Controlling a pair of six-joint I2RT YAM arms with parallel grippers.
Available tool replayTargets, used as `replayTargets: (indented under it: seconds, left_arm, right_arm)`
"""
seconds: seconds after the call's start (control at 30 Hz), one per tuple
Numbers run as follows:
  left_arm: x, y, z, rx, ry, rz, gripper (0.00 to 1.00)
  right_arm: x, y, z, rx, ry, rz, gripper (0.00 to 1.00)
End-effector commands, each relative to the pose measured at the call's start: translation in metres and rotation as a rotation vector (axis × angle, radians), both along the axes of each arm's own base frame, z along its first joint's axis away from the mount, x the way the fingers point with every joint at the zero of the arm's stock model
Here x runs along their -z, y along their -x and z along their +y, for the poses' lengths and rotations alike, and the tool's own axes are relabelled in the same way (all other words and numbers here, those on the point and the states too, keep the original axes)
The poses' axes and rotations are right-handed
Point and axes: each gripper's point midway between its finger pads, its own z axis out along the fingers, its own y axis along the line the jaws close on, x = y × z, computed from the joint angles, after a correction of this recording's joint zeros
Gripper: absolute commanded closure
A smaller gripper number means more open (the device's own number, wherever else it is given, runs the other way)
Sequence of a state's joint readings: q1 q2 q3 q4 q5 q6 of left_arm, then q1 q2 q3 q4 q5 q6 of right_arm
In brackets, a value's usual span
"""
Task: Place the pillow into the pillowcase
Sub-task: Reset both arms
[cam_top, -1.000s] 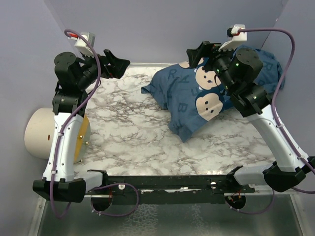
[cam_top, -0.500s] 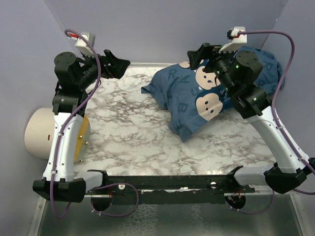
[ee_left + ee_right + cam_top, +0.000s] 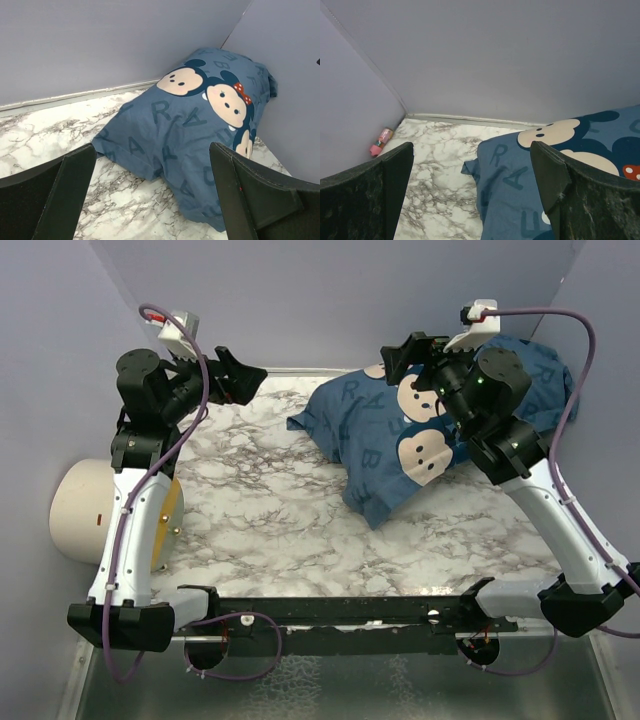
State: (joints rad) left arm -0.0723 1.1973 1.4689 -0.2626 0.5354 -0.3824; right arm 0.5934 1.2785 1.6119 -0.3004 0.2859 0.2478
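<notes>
Both grippers had shifted only slightly against the earlier frames. The left gripper (image 3: 248,378) had sunk a little, and the right gripper (image 3: 398,352) had dipped a touch toward 6 o'clock. We saw no change in the pillowcase (image 3: 385,435). Both grippers stood wide apart with nothing between the fingers, and neither touched cloth.

Location: we found the pillowcase at 1 to 2 o'clock on the table (image 3: 260,505), its far end pushed into the corner of the walls. It lay plump and no white cloth showed, so we judged the pillow to be inside. We could not see its mouth.

Risks: the right gripper hung well above the pillowcase's 12 o'clock edge. A straight descent would press into the filling rather than catch a hem. A pull toward 9 o'clock could drag the whole bundle or, if the mouth faced that way, spill the pillow.

Room: the widest room lay from centre toward 7 o'clock. The left gripper sat close to the back wall (image 3: 330,300) at 11 o'clock, where a small pink item (image 3: 379,142) lay in the corner. A pale cylinder (image 3: 80,510) crowded the table edge at 9 o'clock.
</notes>
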Motion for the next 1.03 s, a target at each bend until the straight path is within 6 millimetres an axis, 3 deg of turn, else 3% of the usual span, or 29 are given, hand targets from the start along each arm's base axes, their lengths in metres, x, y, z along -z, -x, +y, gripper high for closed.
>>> replayTargets:
  seconds: [0.0, 0.37, 0.5, 0.7, 0.8, 1.0]
  left_arm:
    - [-0.001, 0.003, -0.003, 0.030, -0.001, -0.028, 0.01]
    - [0.010, -0.001, -0.014, 0.084, 0.069, -0.006, 0.01]
    - [-0.005, -0.002, -0.013, 0.078, 0.071, -0.032, 0.01]
    - [-0.046, -0.002, -0.010, 0.064, 0.038, -0.117, 0.01]
    - [-0.055, 0.001, -0.009, 0.062, 0.034, -0.143, 0.01]
    - [-0.047, 0.000, -0.009, 0.061, 0.027, -0.125, 0.01]
  right_arm:
    - [-0.014, 0.007, -0.004, -0.009, -0.010, -0.068, 0.00]
    - [-0.008, 0.008, -0.003, -0.019, 0.010, -0.072, 0.00]
    - [-0.012, 0.000, -0.007, 0.019, 0.019, -0.069, 0.00]
    - [-0.058, -0.018, 0.000, 0.047, -0.003, -0.122, 0.00]
    - [-0.056, -0.021, 0.005, 0.032, -0.004, -0.115, 0.00]
    - [-0.043, -0.019, 0.001, 0.047, -0.014, -0.092, 0.00]
